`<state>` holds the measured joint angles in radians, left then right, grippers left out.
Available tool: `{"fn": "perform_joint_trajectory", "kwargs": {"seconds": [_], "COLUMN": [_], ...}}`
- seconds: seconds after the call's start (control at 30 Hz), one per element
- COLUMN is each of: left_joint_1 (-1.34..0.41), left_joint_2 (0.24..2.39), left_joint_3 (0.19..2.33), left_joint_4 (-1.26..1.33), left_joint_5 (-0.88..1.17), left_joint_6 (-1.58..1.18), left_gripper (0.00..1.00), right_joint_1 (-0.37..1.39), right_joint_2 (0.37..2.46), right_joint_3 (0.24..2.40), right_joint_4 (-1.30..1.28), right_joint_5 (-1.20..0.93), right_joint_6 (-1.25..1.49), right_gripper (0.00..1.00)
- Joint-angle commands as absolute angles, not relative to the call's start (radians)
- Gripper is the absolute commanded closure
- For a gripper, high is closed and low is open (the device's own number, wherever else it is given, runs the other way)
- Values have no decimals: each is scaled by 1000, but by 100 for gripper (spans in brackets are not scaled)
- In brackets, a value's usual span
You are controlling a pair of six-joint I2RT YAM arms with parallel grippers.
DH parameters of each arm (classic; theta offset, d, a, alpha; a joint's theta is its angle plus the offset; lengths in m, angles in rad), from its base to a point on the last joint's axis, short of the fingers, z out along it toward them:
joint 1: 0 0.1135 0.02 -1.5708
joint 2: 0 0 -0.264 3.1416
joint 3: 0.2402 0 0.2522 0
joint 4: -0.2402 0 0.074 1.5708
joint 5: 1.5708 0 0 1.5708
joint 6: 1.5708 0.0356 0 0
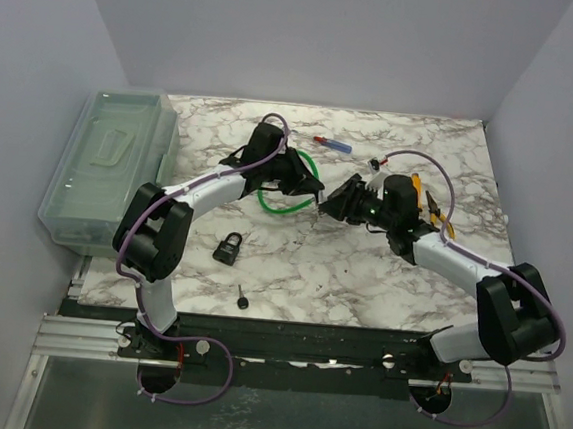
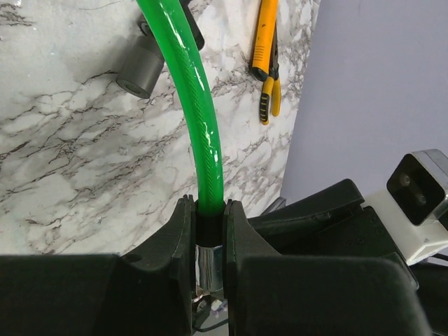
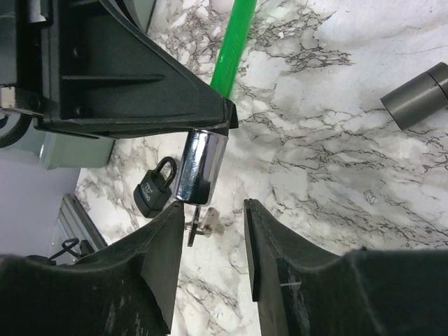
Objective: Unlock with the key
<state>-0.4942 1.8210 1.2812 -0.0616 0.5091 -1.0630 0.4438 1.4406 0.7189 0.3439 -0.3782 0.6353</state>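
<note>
Left pincer [image 2: 208,210] clenched on green cable lock [image 2: 201,105], jaws pinching black collar just above chrome barrel [image 3: 199,164]. Barrel tilted, held over marble bench [image 1: 362,271]. Right pincer [image 3: 213,220] released, jaws apart, straddling key [image 3: 201,225] that pokes from barrel's lower end. Key close to one finger, contact impossible to tell. Further out: black padlock [image 3: 154,187] lying flat on bench, grey cylinder [image 3: 416,94] well apart, yellow pliers [image 2: 266,56] near wall, clear plastic box [image 1: 110,164] at left edge.

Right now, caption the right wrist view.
Left gripper holds the green cable lock by its chrome cylinder; open right gripper flanks the key at its end.
</note>
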Motion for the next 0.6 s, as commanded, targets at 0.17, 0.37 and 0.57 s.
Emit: {"fn": "perform_joint_trajectory", "kwargs": {"seconds": [0.17,0.37,0.57], "left_joint_1": [-507,-503,-502], "left_joint_2": [1786,1789,1789], "left_joint_3": [1258,1258,1257], "left_joint_4": [-110,-110,-110], "left_joint_5": [569,568,562], "left_joint_6": [-1068,-1069,-1066], "left_gripper": [100,100,100], "right_joint_1": [437,439,466], "right_joint_2": [1362,1340,1364], "right_joint_3": [754,725,709], "right_joint_4": [286,258,264], "right_joint_5": [-432,-407,-402], "right_joint_6": [662,707,743], "right_gripper": [50,53,63]}}
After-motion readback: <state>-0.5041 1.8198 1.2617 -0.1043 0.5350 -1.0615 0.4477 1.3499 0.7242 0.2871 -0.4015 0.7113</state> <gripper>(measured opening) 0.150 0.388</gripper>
